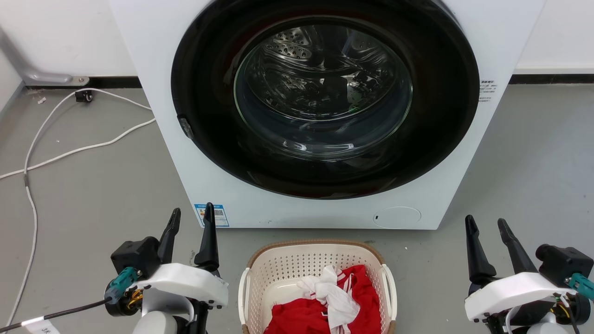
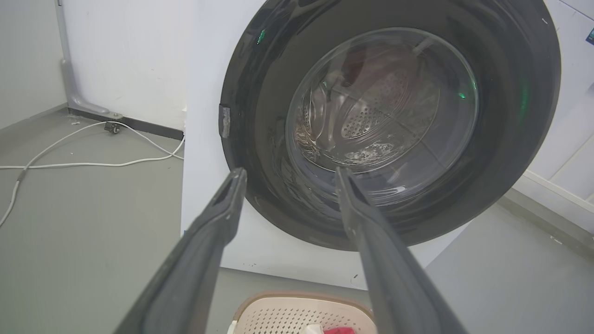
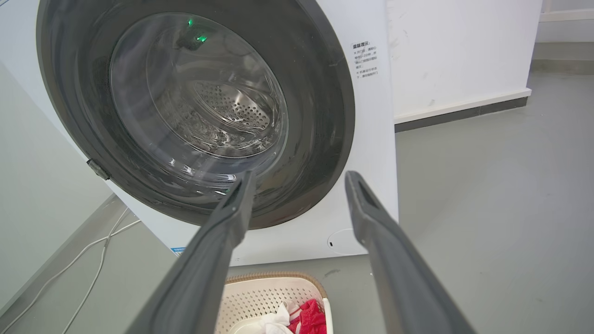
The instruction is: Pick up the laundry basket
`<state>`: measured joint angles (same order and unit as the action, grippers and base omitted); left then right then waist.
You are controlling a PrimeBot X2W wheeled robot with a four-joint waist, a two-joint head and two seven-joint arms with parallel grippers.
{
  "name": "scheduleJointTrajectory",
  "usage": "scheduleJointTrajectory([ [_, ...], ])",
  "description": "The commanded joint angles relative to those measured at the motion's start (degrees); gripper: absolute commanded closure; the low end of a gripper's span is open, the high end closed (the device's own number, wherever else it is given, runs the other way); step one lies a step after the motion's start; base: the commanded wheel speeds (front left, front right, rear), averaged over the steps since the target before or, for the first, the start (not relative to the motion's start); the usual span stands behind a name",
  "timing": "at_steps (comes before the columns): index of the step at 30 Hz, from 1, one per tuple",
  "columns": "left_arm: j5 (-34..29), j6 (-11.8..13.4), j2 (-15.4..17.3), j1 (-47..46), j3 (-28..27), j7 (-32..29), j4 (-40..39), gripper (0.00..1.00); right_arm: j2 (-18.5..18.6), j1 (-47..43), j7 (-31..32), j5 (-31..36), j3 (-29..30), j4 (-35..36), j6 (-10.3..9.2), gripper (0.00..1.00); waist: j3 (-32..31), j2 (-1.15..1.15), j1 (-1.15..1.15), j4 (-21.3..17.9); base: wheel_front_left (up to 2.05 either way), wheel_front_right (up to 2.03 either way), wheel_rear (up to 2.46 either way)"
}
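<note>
The laundry basket (image 1: 287,264) is cream plastic with perforated walls, a brown woven-look rim and white loop side handles. It stands on the floor at the bottom centre of the head view, holding red and white clothes (image 1: 334,299). My left gripper (image 1: 191,214) hangs open to the basket's left, fingers pointing at the washing machine. My right gripper (image 1: 487,225) is open to the basket's right, well clear of it. Each wrist view catches the basket's far rim (image 2: 297,297) (image 3: 274,277) below open fingers; both grippers (image 2: 290,174) (image 3: 301,178) hold nothing.
A white front-loading washing machine (image 1: 320,111) with a shut dark round door stands right behind the basket. White cables (image 1: 55,153) trail over the grey floor at the left. A white wall with a dark skirting runs behind.
</note>
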<state>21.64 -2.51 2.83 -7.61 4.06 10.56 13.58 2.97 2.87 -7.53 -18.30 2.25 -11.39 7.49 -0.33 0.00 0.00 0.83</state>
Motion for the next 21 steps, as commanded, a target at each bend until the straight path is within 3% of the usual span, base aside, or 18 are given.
scheduleJointTrajectory([
  [1,-1.60,0.10,0.13,-1.27,0.20,0.54,-0.09,0.00,-0.05,-0.09,-0.30,1.70,-0.02,0.49,0.00,0.00,-0.01,0.00,0.00,0.00,0.00,0.00,0.00],
  [21,-11.02,1.04,0.10,-2.02,0.81,2.89,1.74,0.00,-0.10,-0.67,-0.72,11.39,-0.22,0.87,-0.01,0.00,-0.08,0.00,0.00,0.16,0.00,0.00,0.00],
])
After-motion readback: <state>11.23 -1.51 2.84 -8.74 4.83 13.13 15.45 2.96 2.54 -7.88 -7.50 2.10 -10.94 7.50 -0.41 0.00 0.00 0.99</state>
